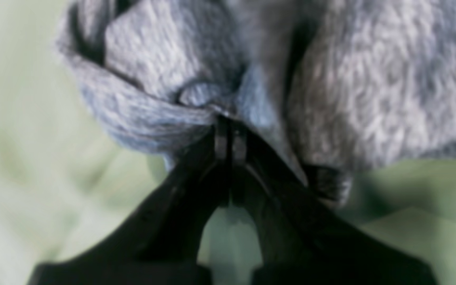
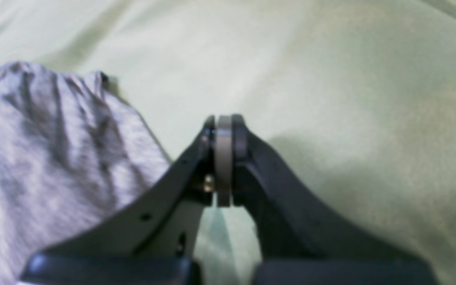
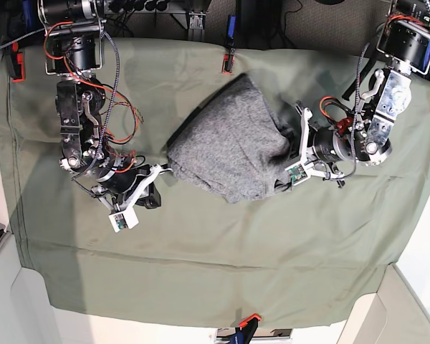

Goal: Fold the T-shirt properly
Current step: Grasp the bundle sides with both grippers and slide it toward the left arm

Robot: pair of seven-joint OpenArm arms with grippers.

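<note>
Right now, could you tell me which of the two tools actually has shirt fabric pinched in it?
The left tool: it pinches a fold of the T-shirt. The right tool is shut beside it, holding nothing.

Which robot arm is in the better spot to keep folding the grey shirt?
Probably the left. Its tool is already shut on a bunched fold of the T-shirt. The right tool is shut on nothing, beside the shirt over the green table cloth.
</note>
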